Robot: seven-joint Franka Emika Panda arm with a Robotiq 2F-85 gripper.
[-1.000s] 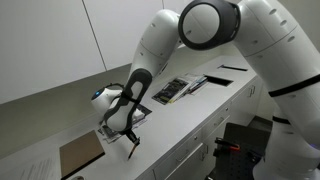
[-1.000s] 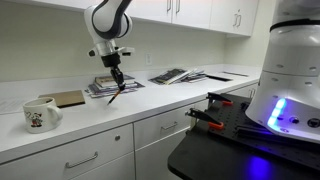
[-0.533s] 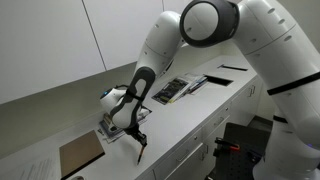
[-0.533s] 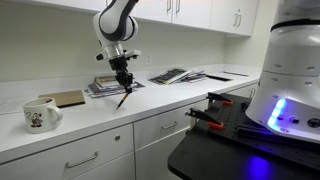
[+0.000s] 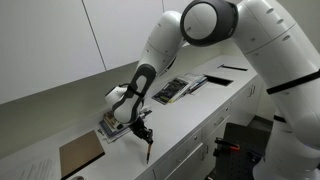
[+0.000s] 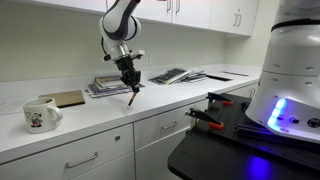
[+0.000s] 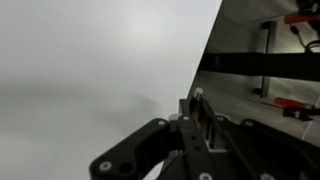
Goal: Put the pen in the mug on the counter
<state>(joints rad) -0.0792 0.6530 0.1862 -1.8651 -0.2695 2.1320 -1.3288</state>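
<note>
The gripper (image 6: 132, 84) has carried the pen (image 6: 132, 96) away from the stack of magazines (image 6: 104, 86) and out toward the counter's (image 6: 150, 112) front edge, farther from the mug (image 6: 38, 114) than a second ago. The fingers are pinched nearly closed on the pen's upper end. The pen hangs below them, tilted, with its lower tip just above the white worktop and not clearly touching it.

In an exterior view the gripper (image 5: 144, 136) hovers close to the front edge, and the pen (image 5: 148, 150) points down at it. The wrist view shows the narrow fingers (image 7: 194, 112) drawn together, with the white surface on one side and the black table with its clamps on the other.

The mug stands upright near the front edge toward the left end of the counter, well apart from the pen. The brown board (image 6: 68, 98) lies behind it, near the back edge.
</note>
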